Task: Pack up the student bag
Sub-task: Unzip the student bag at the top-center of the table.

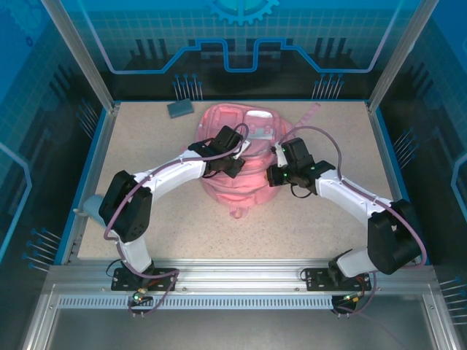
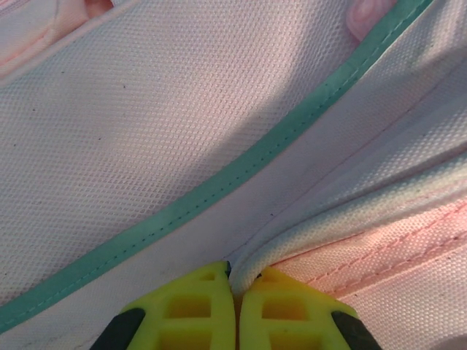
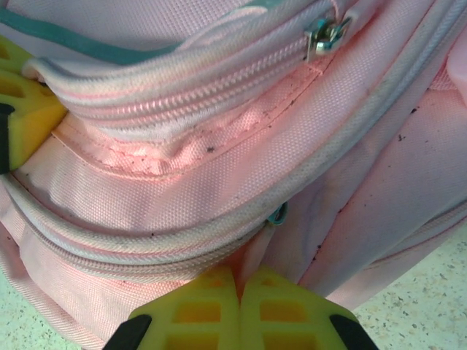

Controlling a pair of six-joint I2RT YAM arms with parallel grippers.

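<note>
The student bag (image 1: 244,188) lies flat on the speckled surface (image 1: 146,219), midway between the left and right edges, its far end close to the far edge and its near end around the middle. It is pink, with a pale patch (image 1: 259,120) near its far end. Both arms reach over it, the left arm from the near left corner and the right arm from the near right corner, and their wrists sit above the bag's middle, near each other.

In the left wrist view the yellow fingertips (image 2: 197,306) of the left jaws are pressed together, and a pale piped seam (image 2: 350,219) of the bag runs down into the gap between them, so they pinch the bag there. A teal trim (image 2: 219,186) crosses the fabric just beyond.

In the right wrist view the right jaws are also pressed together, fingertips (image 3: 197,306) touching, with a fold of pink fabric nipped between them below a zip line. A metal zip pull (image 3: 321,35) sits higher up on another zip.

A small dark grey-blue block (image 1: 179,108) rests by the far edge, just left of the bag
</note>
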